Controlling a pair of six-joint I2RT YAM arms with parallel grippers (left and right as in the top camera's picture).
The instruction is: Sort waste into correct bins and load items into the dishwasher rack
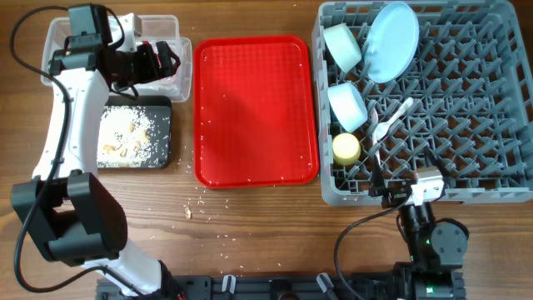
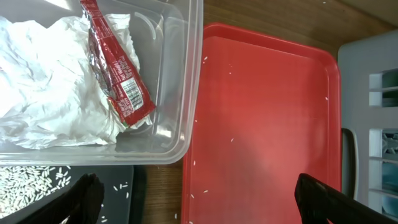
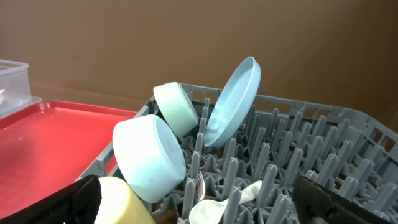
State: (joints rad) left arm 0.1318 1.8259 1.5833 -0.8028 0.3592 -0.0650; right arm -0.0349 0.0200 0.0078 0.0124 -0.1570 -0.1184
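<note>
The red-and-white wrapper (image 2: 115, 68) and the crumpled napkin (image 2: 43, 93) lie in the clear tub (image 2: 180, 93). My left gripper (image 2: 199, 205) is open and empty above the tub's near corner (image 1: 165, 58). Rice and brown bits lie in the black tray (image 1: 162, 108). The grey rack (image 1: 466, 125) holds the plate (image 1: 391, 42), two bowls (image 1: 343, 46) (image 1: 348, 106), the yellow cup (image 1: 346, 148), and the white fork and spoon (image 1: 387, 125). My right gripper (image 3: 208, 208) is open and empty at the rack's front edge (image 1: 379, 187).
The flat red tray (image 1: 254, 108) lies between the bins and the rack, with a few rice grains on it. Loose crumbs (image 1: 190, 212) lie on the wooden table in front of it. The rack's right half holds only pegs.
</note>
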